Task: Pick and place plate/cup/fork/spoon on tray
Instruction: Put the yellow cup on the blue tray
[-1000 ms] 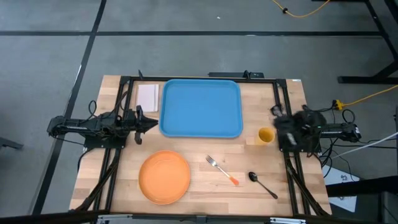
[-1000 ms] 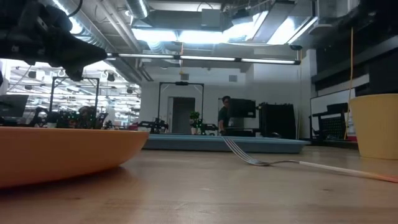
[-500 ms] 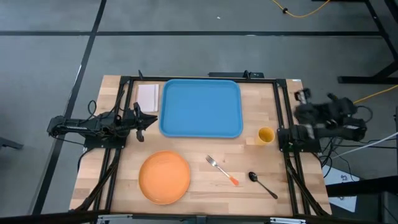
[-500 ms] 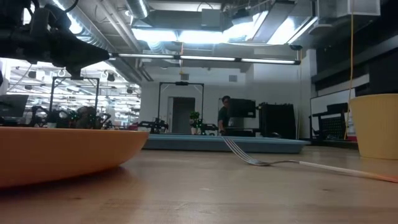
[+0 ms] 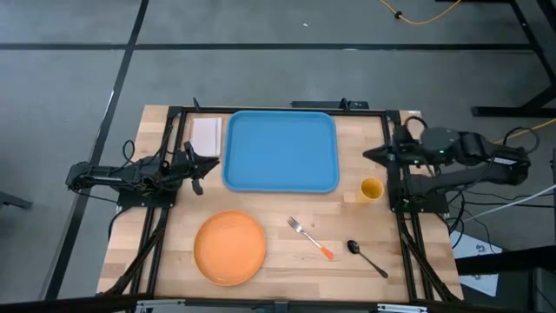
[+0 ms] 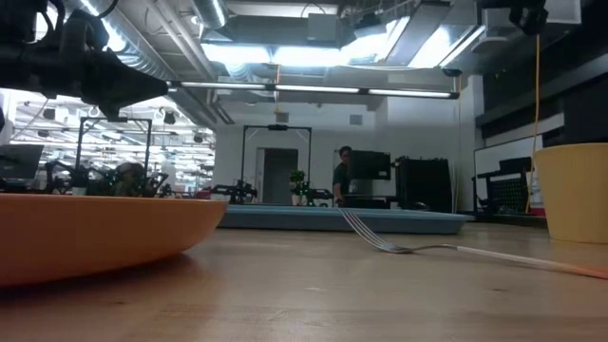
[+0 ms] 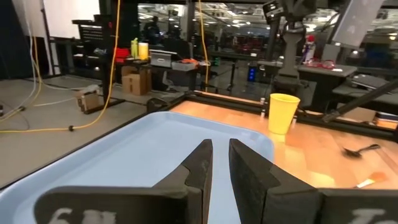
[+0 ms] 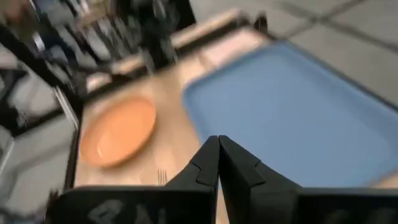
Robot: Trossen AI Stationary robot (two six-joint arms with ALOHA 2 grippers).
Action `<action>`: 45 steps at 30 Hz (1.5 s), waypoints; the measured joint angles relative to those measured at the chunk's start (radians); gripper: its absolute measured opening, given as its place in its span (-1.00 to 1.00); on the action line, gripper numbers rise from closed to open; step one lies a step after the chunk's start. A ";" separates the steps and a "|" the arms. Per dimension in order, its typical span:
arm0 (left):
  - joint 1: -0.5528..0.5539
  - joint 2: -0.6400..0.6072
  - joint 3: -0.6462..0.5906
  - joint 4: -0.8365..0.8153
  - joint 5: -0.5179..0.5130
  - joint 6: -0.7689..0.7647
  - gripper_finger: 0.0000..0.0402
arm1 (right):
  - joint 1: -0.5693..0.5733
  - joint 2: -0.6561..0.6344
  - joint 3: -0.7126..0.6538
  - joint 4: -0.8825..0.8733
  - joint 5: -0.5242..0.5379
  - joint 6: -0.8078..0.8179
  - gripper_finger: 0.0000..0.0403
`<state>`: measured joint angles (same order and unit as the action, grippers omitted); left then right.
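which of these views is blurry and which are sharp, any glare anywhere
The right wrist view is motion-blurred: the plate and tray have soft, smeared edges. The left wrist view is sharp on the cup, with a light sheen on the tray. The low view has bright ceiling lights above, and the plate rim close to the lens is soft. The high view is evenly lit and crisp.

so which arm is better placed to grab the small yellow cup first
The right. Its gripper, fingers shut, hovers just beyond the small yellow cup at the large blue tray's right edge. The left gripper sits across the tray, nearer the round orange plate.
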<state>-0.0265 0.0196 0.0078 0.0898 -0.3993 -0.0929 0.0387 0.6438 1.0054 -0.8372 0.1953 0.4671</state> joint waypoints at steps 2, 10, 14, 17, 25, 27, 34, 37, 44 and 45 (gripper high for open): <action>0.000 0.000 0.000 0.000 -0.004 0.000 -0.76 | 0.000 0.066 0.063 -0.114 -0.012 0.012 -0.93; 0.000 0.000 0.000 -0.001 -0.004 -0.002 -0.76 | -0.009 0.262 0.217 -0.410 0.077 -0.109 -0.93; 0.000 0.000 0.000 -0.001 -0.004 -0.003 -0.76 | -0.009 0.307 0.216 -0.388 0.081 -0.275 -0.93; 0.000 0.000 0.000 -0.001 -0.004 -0.004 -0.76 | -0.011 0.341 0.216 -0.399 0.058 -0.287 -0.93; 0.000 0.000 0.000 -0.001 -0.004 -0.002 -0.76 | -0.011 0.407 0.215 -0.440 0.056 -0.131 -0.93; 0.000 0.000 0.000 -0.001 -0.004 -0.003 -0.76 | -0.011 0.419 0.215 -0.441 0.054 -0.077 -0.93; 0.000 0.000 0.000 -0.001 -0.004 -0.002 -0.76 | -0.010 0.480 0.215 -0.570 0.016 0.071 -0.93; 0.000 0.000 0.000 0.000 -0.004 -0.002 -0.76 | -0.011 0.504 0.214 -0.650 0.019 0.186 -0.93; 0.000 0.000 0.000 0.000 -0.004 -0.002 -0.76 | 0.012 0.516 0.213 -0.699 0.020 0.295 -0.93; 0.000 0.000 0.000 0.000 -0.004 -0.002 -0.76 | 0.017 0.516 0.213 -0.699 0.020 0.314 -0.93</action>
<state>-0.0265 0.0196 0.0078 0.0895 -0.4030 -0.0948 0.0558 1.1595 1.2186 -1.5361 0.2157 0.7808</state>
